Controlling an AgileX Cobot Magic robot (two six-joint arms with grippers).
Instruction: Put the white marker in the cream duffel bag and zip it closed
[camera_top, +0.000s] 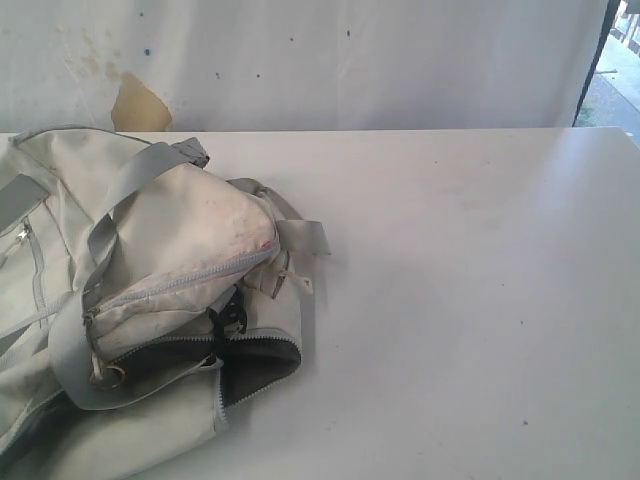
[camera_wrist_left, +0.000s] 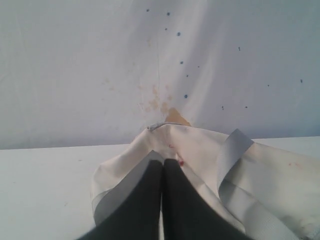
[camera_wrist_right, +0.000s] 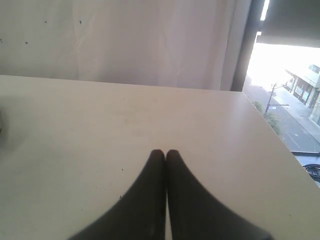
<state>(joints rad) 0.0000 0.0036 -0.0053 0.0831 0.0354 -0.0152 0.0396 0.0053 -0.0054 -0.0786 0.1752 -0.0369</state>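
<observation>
Bag: a large, soft cream fabric duffel bag (camera_top: 180, 250) with grey straps lies at 8 o'clock on the white bench (camera_top: 450, 300).
Bag mouth: the dark-lined zip opening (camera_top: 255, 362) gapes at the bag's 5 o'clock.
Left fingers (camera_wrist_left: 145, 200): black, clenched together, empty, close by the bag.
Right fingers (camera_wrist_right: 150, 195): black, clenched, empty, above bare bench.
White marker: not visible in any view.

Right gripper (camera_wrist_right: 165, 152) hovers well above the pale table (camera_wrist_right: 90, 130), its two black fingers (camera_wrist_right: 150, 200) pressed together tip to tip. Behind the table's far edge hangs a white sheet (camera_wrist_right: 125, 40). Past a dark post (camera_wrist_right: 247, 45) there's bright daylight, a street (camera_wrist_right: 295, 130) and buildings (camera_wrist_right: 305, 82).
</observation>
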